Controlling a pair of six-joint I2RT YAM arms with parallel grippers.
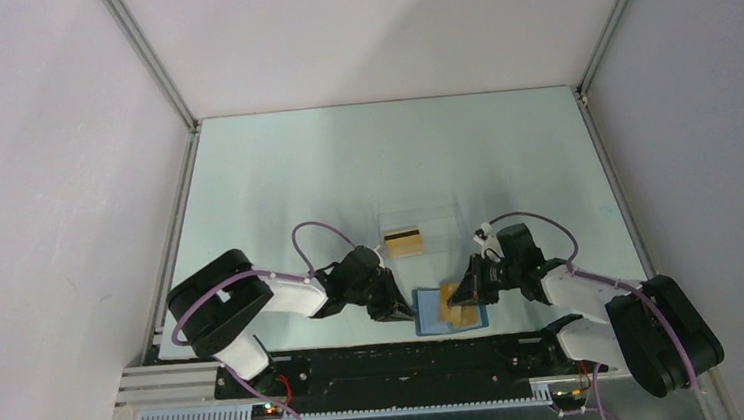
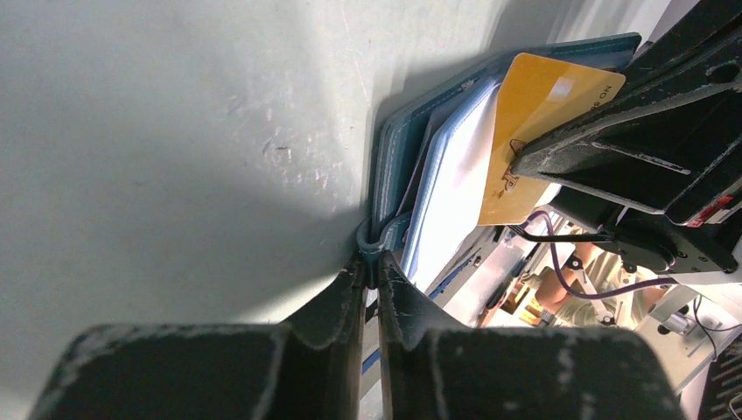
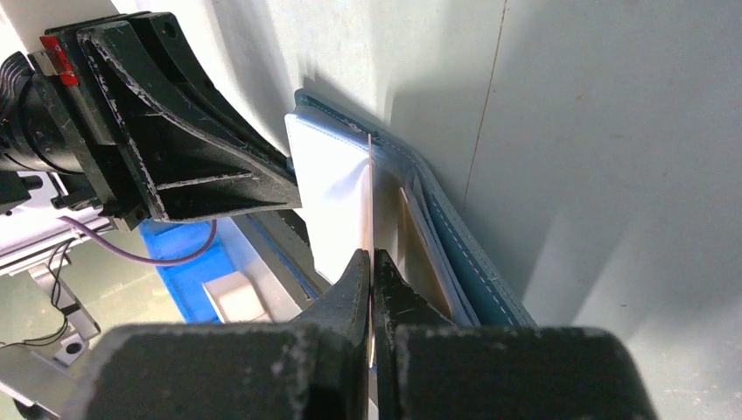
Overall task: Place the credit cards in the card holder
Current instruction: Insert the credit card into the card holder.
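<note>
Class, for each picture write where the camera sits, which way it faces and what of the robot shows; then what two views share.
Top external: above and behind the left arm and right arm, both showing, looking down on the table.
Left wrist: on the left arm, facing along its own jaws, shut on the card holder edge.
Right wrist: on the right arm, facing along its own jaws, pinching the orange card edge-on.
Shared: both wrist views show the card holder and orange card.

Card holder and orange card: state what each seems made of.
The card holder looks like matte blue leather or imitation leather: a stitched seam runs along its edge. The orange card looks like thin, smooth plastic with a slight sheen: it is flat, stiff-looking and bears printed lettering.
</note>
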